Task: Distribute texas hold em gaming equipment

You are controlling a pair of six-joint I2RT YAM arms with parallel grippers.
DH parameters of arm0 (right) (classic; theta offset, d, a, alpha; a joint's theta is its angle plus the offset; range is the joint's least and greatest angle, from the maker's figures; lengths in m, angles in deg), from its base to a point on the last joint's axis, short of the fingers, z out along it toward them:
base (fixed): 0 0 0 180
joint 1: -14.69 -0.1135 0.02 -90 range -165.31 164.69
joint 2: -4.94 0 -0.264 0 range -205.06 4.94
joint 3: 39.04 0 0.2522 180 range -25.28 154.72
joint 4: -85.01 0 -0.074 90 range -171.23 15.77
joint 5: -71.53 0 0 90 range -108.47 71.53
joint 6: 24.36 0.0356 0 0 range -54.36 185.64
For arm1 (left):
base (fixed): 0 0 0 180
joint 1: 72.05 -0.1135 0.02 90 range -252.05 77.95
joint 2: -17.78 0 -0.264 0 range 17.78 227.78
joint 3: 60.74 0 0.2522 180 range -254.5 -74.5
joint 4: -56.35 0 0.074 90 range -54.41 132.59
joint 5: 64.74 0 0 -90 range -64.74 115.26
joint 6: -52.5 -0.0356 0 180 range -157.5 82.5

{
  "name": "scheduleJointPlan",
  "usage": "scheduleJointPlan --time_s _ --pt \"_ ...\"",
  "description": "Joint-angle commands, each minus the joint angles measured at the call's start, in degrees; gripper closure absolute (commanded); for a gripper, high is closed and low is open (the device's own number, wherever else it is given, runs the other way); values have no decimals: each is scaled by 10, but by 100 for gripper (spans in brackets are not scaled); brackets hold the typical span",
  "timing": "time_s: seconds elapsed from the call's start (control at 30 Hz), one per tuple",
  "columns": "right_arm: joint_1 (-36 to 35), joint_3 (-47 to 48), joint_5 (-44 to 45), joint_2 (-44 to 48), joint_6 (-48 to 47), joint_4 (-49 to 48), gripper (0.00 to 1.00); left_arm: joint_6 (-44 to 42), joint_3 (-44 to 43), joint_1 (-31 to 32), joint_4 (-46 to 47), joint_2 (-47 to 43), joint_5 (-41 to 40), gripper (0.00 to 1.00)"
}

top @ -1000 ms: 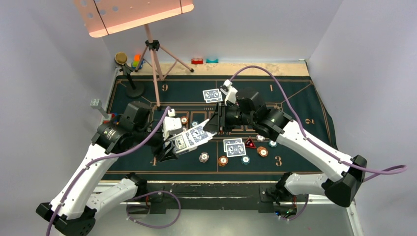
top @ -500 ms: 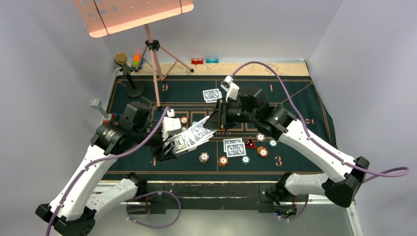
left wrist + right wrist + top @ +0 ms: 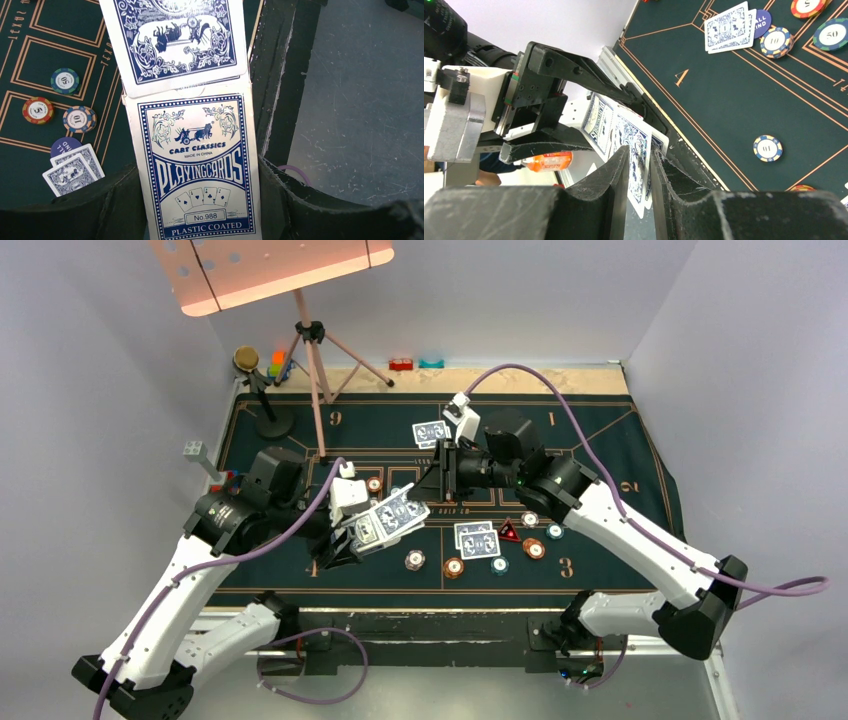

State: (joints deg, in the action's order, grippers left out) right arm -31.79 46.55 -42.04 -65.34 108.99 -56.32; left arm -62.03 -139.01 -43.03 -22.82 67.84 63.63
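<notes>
From above, the left gripper (image 3: pixel 362 532) is clamped on a blue-and-white card box (image 3: pixel 371 529), held over the near left part of the green mat (image 3: pixel 600 430). A playing card (image 3: pixel 403 509) pokes out of the box's far end toward the right gripper (image 3: pixel 437 483), whose tips sit just beside that card's edge. On the mat a pair of face-down cards (image 3: pixel 477 540) lies next to the red triangular marker (image 3: pixel 509 532), and more face-down cards (image 3: pixel 430 432) lie further back. Poker chips (image 3: pixel 453 567) are scattered around them (their values are too small to read from here). In the left wrist view the box stands between the left fingers (image 3: pixel 100 205), one against each long edge, and the card overlaps the box's top flap. On the mat to the left are a green chip (image 3: pixel 65 80), a red chip (image 3: pixel 37 110) and an orange-and-blue chip (image 3: pixel 79 119) just beside the red one. Below them a blue disc (image 3: pixel 64 145) is partly tucked under two cards. In the right wrist view the right fingers (image 3: pixel 611 180) stand a little apart with the card's patterned face showing in the gap. I cannot tell whether they actually press on it.
</notes>
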Motion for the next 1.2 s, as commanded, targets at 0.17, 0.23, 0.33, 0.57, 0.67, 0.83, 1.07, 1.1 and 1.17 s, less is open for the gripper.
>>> scheduleJointPlan --time_s 0.17,0.23,0.33,0.57,0.67,0.83,1.07,1.1,1.17 --pt "1 -1 10 4 -7 -6 71 8 -20 1 18 -7 20 100" --pt "1 5 25 0 -21 22 64 8 -21 0 18 -6 21 100" --pt "1 13 49 -1 -37 60 48 9 -22 1 19 -5 21 100" --pt "-1 -5 28 9 -40 49 18 9 -20 1 18 -5 21 100" --pt "-9 -32 -6 7 -11 -13 13 10 -19 1 21 -5 21 100" --pt "-19 -33 -4 -9 -6 -32 9 9 -24 1 19 -3 21 100" --pt "-19 -50 33 17 0 -15 25 9 -23 1 19 -6 23 100" --pt "-18 -48 44 19 1 -3 32 9 -24 1 19 -5 24 100" --pt "-18 -45 55 22 -2 18 44 10 -25 1 20 -5 25 100"
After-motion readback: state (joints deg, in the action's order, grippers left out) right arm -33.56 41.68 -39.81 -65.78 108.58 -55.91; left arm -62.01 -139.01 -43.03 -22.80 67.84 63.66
